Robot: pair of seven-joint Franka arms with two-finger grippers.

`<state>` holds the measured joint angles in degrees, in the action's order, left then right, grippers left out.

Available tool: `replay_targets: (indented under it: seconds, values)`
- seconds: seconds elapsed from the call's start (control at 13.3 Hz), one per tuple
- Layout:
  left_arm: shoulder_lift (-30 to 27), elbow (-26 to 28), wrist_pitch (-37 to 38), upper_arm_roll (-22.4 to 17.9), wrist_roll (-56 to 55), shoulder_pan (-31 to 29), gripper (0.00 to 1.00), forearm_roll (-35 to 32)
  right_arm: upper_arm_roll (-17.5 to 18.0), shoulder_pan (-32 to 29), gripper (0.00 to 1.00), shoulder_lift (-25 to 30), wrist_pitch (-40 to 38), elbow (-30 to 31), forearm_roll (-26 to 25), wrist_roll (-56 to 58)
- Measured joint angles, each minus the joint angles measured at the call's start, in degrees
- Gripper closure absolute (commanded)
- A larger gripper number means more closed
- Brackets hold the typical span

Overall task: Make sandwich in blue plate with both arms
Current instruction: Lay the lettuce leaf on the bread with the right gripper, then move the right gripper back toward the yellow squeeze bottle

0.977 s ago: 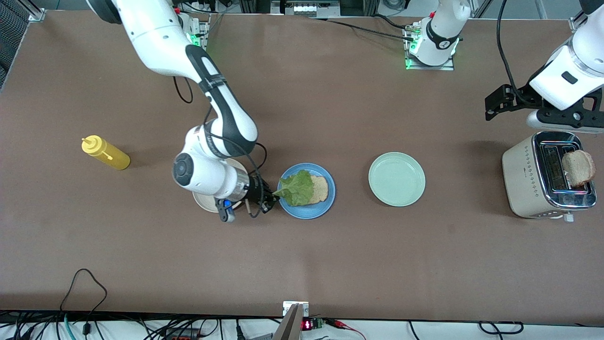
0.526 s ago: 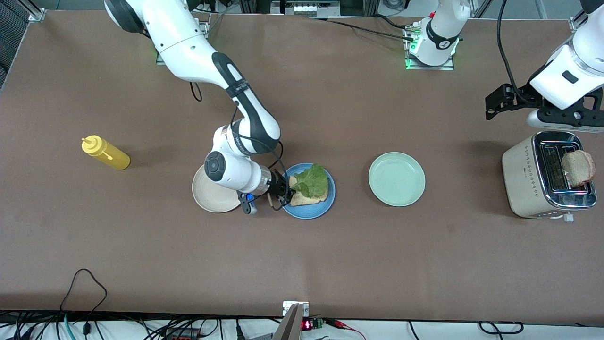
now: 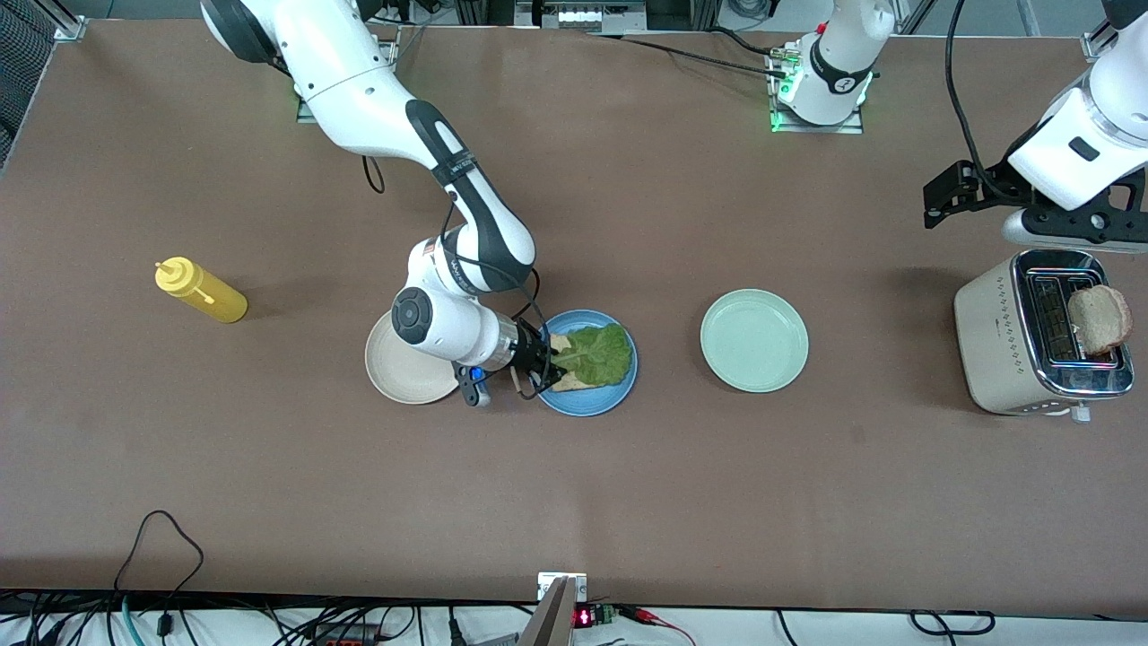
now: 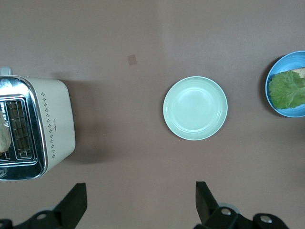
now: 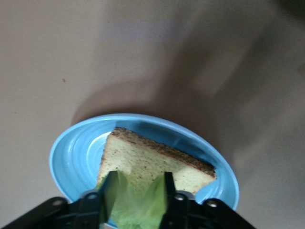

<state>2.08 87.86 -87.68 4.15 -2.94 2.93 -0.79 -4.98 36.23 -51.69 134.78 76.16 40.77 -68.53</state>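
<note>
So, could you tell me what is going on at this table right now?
The robot is building a sandwich on the blue plate. One bread slice lies on it, and the right gripper, low at the plate's edge, has its fingers open around a lettuce leaf lying on the slice. The second slice stands in the toaster at the left arm's end of the table. The left gripper waits, open, above the table beside the toaster.

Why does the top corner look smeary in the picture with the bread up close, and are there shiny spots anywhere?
Right wrist view: the brown table is blurred in that corner. Front view: the cream toaster's chrome top glints; green lights glow by the arm bases.
</note>
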Motion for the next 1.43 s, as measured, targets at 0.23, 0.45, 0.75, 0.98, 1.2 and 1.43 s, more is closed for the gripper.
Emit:
replay_targets:
  seconds: [0.23, 0.45, 0.75, 0.98, 1.2, 1.43]
  values:
    - [0.0, 0.01, 0.04, 0.0, 0.0, 0.0, 0.0, 0.0, -0.65, -0.73, 0.0, 0.39, -0.03, -0.88, -1.75, 0.23]
    - [0.0, 0.04, 0.2, -0.01, 0.0, 0.0, 0.0, 0.0, -1.04, -2.61, 0.0, 2.78, -4.01, -2.08, -6.46, 0.95]
    - [0.0, 0.07, 0.25, -0.02, 0.0, 0.0, 0.0, 0.0, -1.56, -8.53, 0.0, 10.99, -20.57, -2.75, -9.0, 9.42]
    - [0.0, 0.08, 0.26, -0.02, -0.01, 0.0, 0.0, 0.0, -1.73, -12.94, 0.0, 16.81, -30.72, -2.21, -11.26, 17.3]
    - [0.0, 0.09, 0.31, 0.02, -0.06, 0.0, 0.0, 0.0, -1.78, -16.22, 0.0, 23.28, -36.54, 1.63, -16.67, 28.69]
    - [-0.03, 0.09, 0.77, 0.23, -0.19, 0.02, 0.0, 0.0, -1.8, -20.34, 0.0, 31.13, -39.54, 8.5, -20.5, 43.16]
